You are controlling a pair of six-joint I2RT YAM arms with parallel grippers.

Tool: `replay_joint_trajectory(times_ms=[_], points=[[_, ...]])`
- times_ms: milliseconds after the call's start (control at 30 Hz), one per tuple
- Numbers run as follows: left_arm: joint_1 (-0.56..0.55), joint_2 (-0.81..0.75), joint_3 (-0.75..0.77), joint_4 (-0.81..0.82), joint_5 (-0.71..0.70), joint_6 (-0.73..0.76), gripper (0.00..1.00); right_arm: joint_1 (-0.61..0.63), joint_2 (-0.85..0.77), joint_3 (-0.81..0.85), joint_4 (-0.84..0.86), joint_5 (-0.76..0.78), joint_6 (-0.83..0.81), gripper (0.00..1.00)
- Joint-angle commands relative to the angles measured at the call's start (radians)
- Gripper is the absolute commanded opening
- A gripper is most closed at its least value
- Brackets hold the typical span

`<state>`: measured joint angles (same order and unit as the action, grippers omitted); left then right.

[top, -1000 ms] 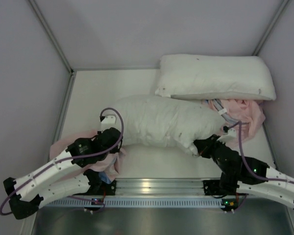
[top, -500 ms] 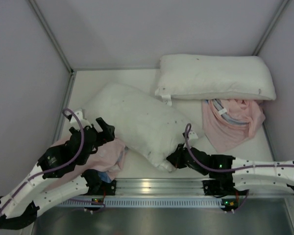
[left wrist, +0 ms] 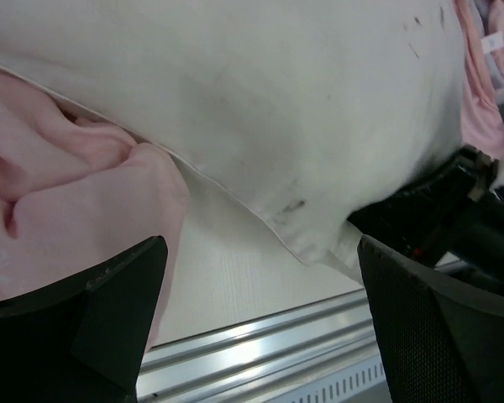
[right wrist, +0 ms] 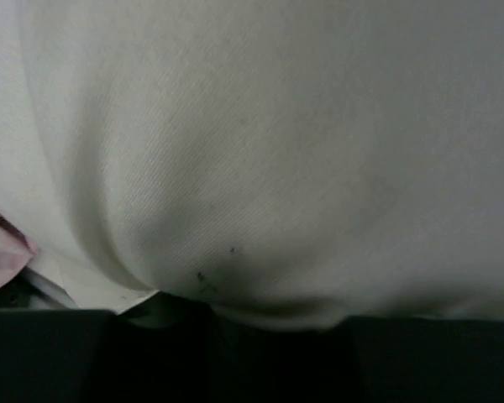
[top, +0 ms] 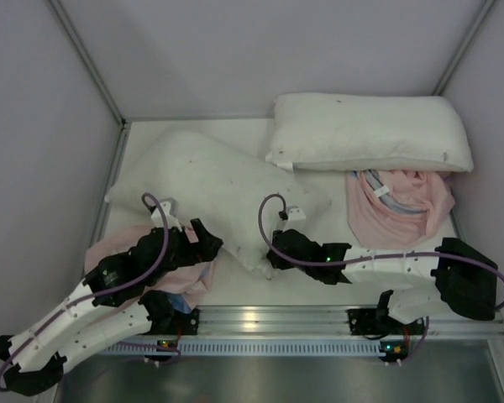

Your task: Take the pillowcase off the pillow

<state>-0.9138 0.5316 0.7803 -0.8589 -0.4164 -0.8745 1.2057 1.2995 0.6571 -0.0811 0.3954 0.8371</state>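
Swung pillow [top: 210, 180] left. Spreads left gripper [top: 207, 238] wide, empty, by pillowcase [top: 183, 274]; starts releasing pillow corner from right gripper [top: 273, 253]. Risks dragging pillow onto pillowcase unless released.

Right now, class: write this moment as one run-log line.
pillow: bare, out of case | case: bunched near-left, touching pillow | left fingers: open, empty | right fingers: opening, letting go of pillow's near corner
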Motion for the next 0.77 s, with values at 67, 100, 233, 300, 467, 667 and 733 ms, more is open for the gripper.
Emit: replay_joint_trajectory(times_ms=[67,100,233,300,467,667,733], points=[[0.004,-0.082,-0.070,0.181,0.168,-0.044,0.99,-0.084,0.034,0.059,-0.040,0.038,-0.113,0.59],[0.004,-0.093,-0.084,0.192,0.186,-0.046,0.99,-0.083,0.027,0.068,-0.121,0.071,-0.119,0.63],[0.004,-0.148,-0.124,0.228,0.217,-0.040,0.99,-0.083,-0.043,0.070,-0.275,0.193,-0.119,0.85],[0.004,-0.156,-0.131,0.259,0.246,-0.023,0.99,-0.083,-0.107,0.050,-0.339,0.214,-0.101,0.97],[0.004,-0.176,-0.208,0.453,0.489,0.009,0.99,-0.083,-0.279,-0.016,-0.371,0.229,-0.075,0.99],[0.004,-0.297,-0.442,1.194,0.958,-0.124,0.99,-0.078,-0.624,-0.213,-0.174,0.139,-0.121,1.00],[0.003,-0.332,-0.559,1.441,1.045,-0.208,0.99,-0.078,-0.835,-0.335,-0.077,0.062,-0.160,0.99]])
